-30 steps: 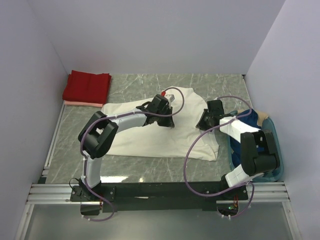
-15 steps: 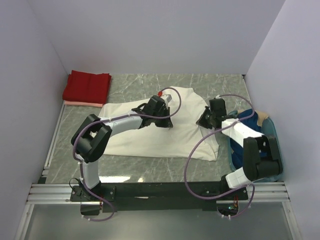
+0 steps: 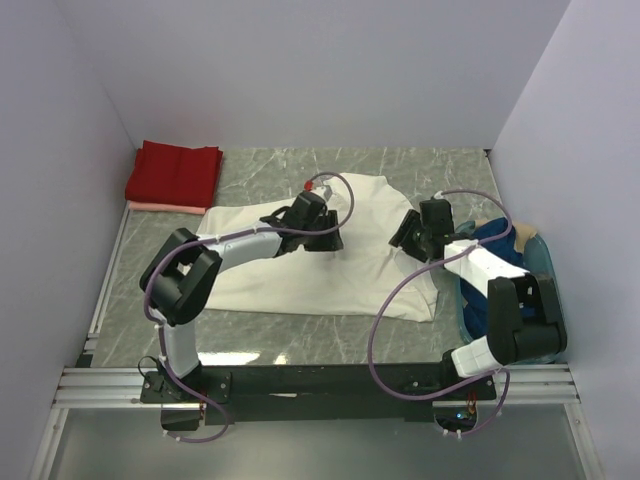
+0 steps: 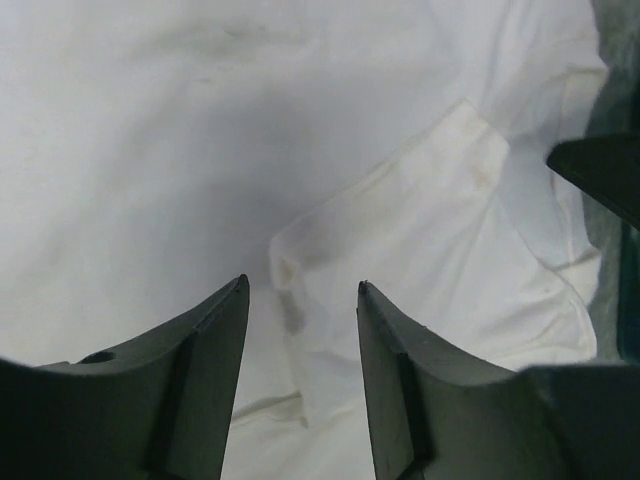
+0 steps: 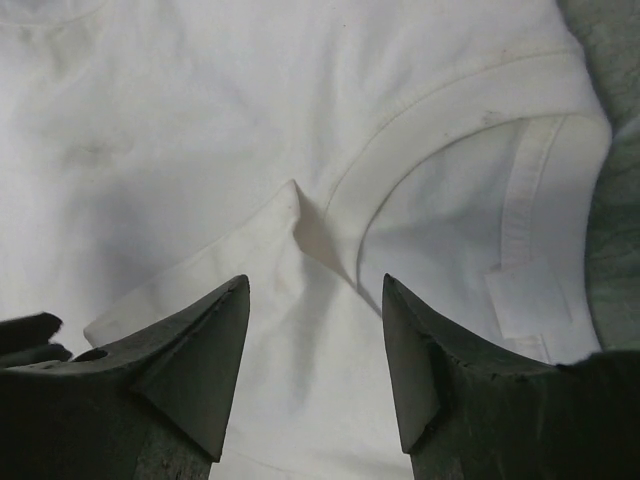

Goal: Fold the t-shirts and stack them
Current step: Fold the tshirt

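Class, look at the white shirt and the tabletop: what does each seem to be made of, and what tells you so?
White shirt: soft matte fabric, probably cotton knit; it creases softly and has a stitched collar band. Tabletop: looks like grey-green marble with pale veins and a smooth finish; it may only be a printed laminate.

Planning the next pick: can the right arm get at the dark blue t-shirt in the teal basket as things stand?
Probably yes. The dark blue t-shirt lies uncovered in the open teal basket right beside that arm, and the right pincer is open and empty above the cream-white t-shirt.
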`<move>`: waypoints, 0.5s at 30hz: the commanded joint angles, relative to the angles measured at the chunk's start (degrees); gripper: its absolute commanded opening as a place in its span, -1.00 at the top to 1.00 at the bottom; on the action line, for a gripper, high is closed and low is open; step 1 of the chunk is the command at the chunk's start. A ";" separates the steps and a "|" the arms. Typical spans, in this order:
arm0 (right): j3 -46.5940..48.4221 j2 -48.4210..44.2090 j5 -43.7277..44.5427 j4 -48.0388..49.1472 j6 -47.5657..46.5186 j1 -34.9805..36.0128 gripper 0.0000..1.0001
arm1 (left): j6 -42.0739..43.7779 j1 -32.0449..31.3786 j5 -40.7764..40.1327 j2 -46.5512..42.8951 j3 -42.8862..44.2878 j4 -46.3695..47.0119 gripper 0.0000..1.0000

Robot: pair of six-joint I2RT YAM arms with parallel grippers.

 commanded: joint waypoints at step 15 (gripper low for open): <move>19.66 6.82 -1.76 -4.42 -1.34 8.41 -0.20 | -13.58 26.76 -25.79 -3.44 13.64 -21.34 0.07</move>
